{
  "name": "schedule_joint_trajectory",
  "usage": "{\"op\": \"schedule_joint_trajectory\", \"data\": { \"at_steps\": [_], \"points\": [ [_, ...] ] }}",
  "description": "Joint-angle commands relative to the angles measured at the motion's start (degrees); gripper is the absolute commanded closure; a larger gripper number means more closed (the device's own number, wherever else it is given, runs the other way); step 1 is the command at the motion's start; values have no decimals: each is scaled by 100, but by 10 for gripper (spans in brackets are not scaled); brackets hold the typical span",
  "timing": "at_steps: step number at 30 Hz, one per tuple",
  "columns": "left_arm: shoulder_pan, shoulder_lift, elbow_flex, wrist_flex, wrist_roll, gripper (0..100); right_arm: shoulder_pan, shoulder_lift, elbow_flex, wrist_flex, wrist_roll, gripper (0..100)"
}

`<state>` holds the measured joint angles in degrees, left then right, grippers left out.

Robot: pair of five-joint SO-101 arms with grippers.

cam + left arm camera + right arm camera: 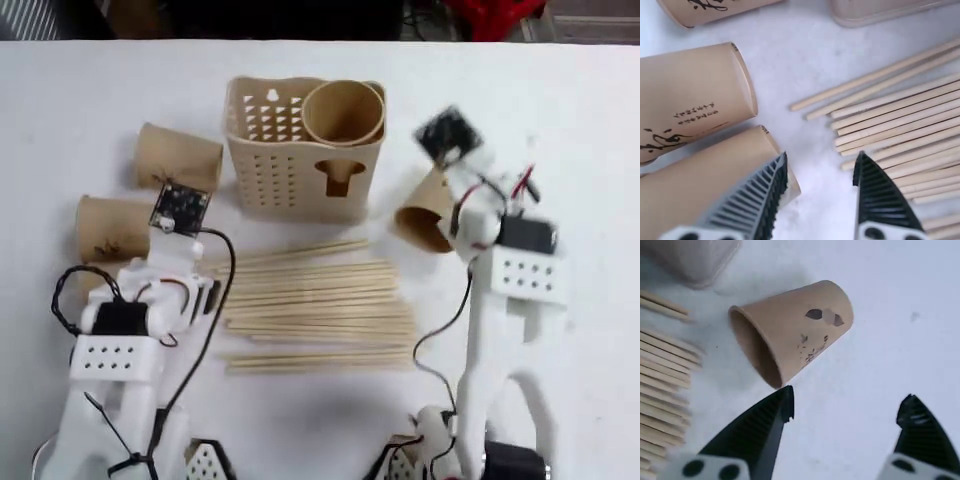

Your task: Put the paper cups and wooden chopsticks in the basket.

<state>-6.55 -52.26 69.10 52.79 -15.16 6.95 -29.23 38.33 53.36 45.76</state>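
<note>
A beige slotted basket point(290, 160) stands at the back middle with one paper cup point(343, 112) upright inside it. Wooden chopsticks point(320, 305) lie in a loose pile in front of it. Two brown cups point(178, 157) point(112, 228) lie on their sides at the left. My left gripper point(822, 157) is open just above the table, between a third lying cup point(705, 185) and the chopstick ends point(900, 125). Another cup point(792, 332) lies on its side right of the basket, mouth toward the chopsticks. My right gripper point(849, 395) is open just short of it, holding nothing.
The left arm point(140, 310) and right arm point(510, 265) stand on either side of the chopstick pile, with black cables hanging beside them. The white table point(560, 120) runs bare to the right of the basket. Dark floor lies beyond the far edge.
</note>
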Motion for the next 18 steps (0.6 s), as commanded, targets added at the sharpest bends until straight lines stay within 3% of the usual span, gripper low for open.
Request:
{"op": "schedule_joint_trajectory", "data": {
  "at_steps": [1, 8, 18],
  "points": [
    [-48, -101, -35, -132, 62, 775, -295, -426, 879, -848, 88, 670],
    [-22, -101, -35, -132, 62, 775, -400, -119, 1565, -2149, 79, 670],
    [-40, -101, -35, -132, 62, 775, -242, 1516, 1451, -4224, 88, 673]
  ]
}}
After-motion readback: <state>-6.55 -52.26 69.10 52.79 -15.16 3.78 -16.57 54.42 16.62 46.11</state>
